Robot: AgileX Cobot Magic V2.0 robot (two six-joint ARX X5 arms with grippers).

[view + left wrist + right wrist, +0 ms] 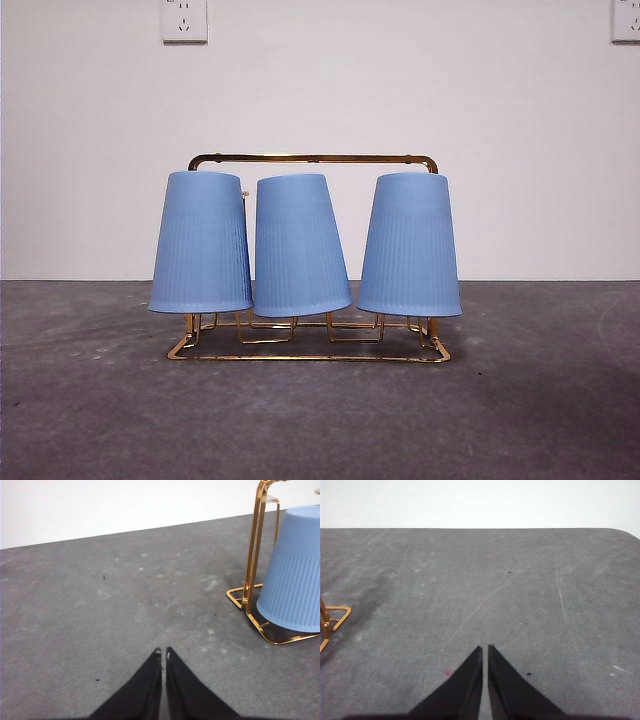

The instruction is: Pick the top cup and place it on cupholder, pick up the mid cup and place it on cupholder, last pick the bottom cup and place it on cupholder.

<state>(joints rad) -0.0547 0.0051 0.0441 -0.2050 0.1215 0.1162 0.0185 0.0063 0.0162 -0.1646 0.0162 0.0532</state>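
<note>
Task appears complete: three inverted blue ribbed plastic cups (300, 245) sit on the gold wire cupholder (310, 352). Left gripper (163, 653) and right gripper (485, 648) rest closed and empty, beside the cupholder; keep both clear.

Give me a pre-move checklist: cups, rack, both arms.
1. Three blue cups inverted on the cupholder: left cup, middle cup, right cup: ok.
2. Any cup left on the table to pick: none visible, ok.
3. Cupholder upright, base flat: ok.
4. Left gripper shut, holding nothing, clear of the rack: ok.
5. Right gripper shut, holding nothing, over bare table: ok.
6. Each cup seated on a prong: cannot tell, cups hide them.
</note>
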